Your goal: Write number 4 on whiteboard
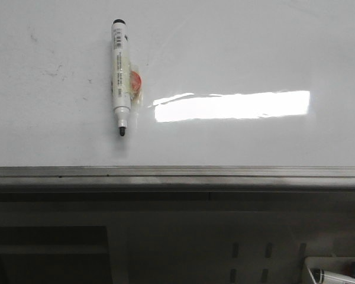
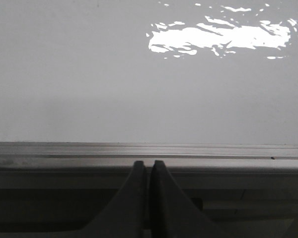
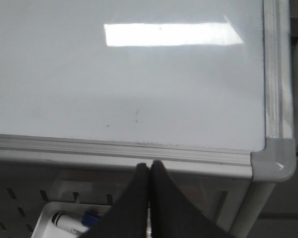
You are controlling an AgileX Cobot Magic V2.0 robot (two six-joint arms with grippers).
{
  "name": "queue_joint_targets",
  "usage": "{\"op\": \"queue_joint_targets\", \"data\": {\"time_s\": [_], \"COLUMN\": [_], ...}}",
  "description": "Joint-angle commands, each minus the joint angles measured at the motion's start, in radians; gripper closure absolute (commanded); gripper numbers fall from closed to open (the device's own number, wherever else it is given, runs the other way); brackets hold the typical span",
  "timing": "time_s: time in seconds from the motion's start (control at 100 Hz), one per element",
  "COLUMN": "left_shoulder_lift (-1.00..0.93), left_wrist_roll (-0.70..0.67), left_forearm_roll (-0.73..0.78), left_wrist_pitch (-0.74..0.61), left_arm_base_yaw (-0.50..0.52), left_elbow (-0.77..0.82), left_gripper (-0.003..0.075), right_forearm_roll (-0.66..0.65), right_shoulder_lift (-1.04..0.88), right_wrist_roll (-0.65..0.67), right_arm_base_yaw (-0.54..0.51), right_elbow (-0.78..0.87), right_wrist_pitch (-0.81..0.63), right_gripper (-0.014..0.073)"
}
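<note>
The whiteboard [image 1: 236, 53] lies flat, glossy white, with a grey metal rail [image 1: 177, 174] along its near edge. No number 4 shows on it, only faint grey smudges at the far left. An uncapped white marker [image 1: 119, 74] with a black tip lies on the board at the left, tip toward the rail, with tape and a red patch on its side. My left gripper [image 2: 147, 164] is shut and empty, just short of the rail [image 2: 149, 153]. My right gripper [image 3: 149, 165] is shut and empty below the board's right corner [image 3: 273, 161]. Neither gripper shows in the front view.
A bright rectangular light reflection [image 1: 232, 105] lies on the board right of the marker. A white tray [image 3: 49, 218] below the board's front right holds another marker [image 3: 72, 223] with a blue part; it also shows in the front view [image 1: 337, 273].
</note>
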Motion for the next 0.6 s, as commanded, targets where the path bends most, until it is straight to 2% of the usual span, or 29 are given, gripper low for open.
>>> {"op": "queue_joint_targets", "data": {"time_s": [0.0,0.11,0.19,0.24,0.3,0.35,0.45,0.59], "left_shoulder_lift": [-0.023,-0.023,-0.023,-0.023,-0.023,-0.023,-0.023,-0.023], "left_wrist_roll": [-0.01,-0.01,-0.01,-0.01,-0.01,-0.008,-0.008,-0.008], "left_forearm_roll": [-0.014,-0.012,-0.056,-0.181,-0.467,-0.584,-0.737,-0.874], "left_wrist_pitch": [-0.041,-0.044,-0.053,-0.088,-0.124,-0.148,-0.208,-0.21], "left_arm_base_yaw": [0.003,0.003,0.003,0.003,0.003,0.003,0.003,0.003], "left_elbow": [0.034,0.034,0.034,0.034,0.034,0.034,0.034,0.034], "left_gripper": [0.0741,0.0741,0.0741,0.0741,0.0741,0.0741,0.0741,0.0741], "right_forearm_roll": [-0.045,-0.059,-0.059,-0.022,0.06,0.152,0.33,0.445], "right_shoulder_lift": [-0.012,-0.012,-0.012,-0.012,-0.012,-0.012,-0.012,-0.012], "right_wrist_roll": [-0.002,-0.002,-0.002,-0.002,-0.002,0.0,0.0,0.0], "right_arm_base_yaw": [-0.004,-0.004,-0.004,-0.004,-0.004,-0.004,-0.004,-0.004], "right_elbow": [0.024,0.024,0.024,0.024,0.024,0.024,0.024,0.024], "right_wrist_pitch": [-0.022,-0.049,-0.146,-0.241,-0.364,-0.441,-0.49,-0.465], "right_gripper": [0.0648,0.0648,0.0648,0.0648,0.0648,0.0648,0.0648,0.0648]}}
